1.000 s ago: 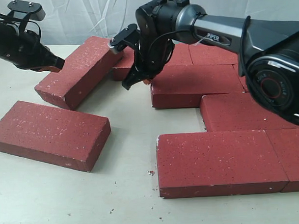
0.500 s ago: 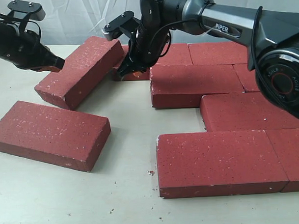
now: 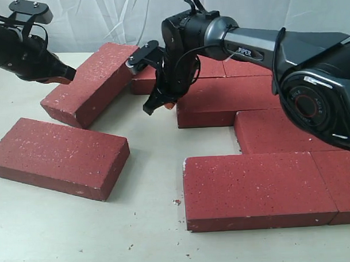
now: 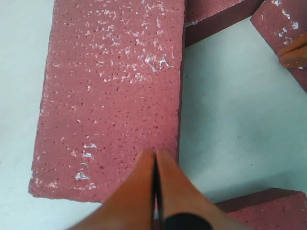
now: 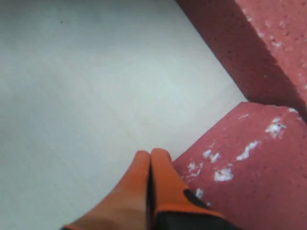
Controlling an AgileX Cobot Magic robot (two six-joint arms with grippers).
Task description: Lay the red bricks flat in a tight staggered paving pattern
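Several red bricks lie on the pale table. A slanted brick [image 3: 93, 82] [image 4: 110, 96] lies at the back left, and my left gripper [image 3: 68, 74] [image 4: 156, 154] rests shut at its left end with nothing held. A loose brick [image 3: 58, 157] lies front left. A partly hidden brick [image 3: 143, 81] sits behind my right arm. On the right, laid bricks [image 3: 231, 100] [image 3: 257, 188] form staggered rows. My right gripper [image 3: 160, 103] [image 5: 151, 154] is shut and empty, its tip beside the corner of a laid brick [image 5: 240, 172].
A white cloth backdrop [image 3: 102, 18] hangs behind the table. Bare tabletop [image 3: 146, 143] lies between the loose bricks and the laid rows. Small crumbs [image 3: 176, 202] dot the front. The right arm [image 3: 264, 44] stretches over the back rows.
My right gripper rose toward the back, then dropped again to the left corner of the laid brick. The left gripper and the bricks stayed put.
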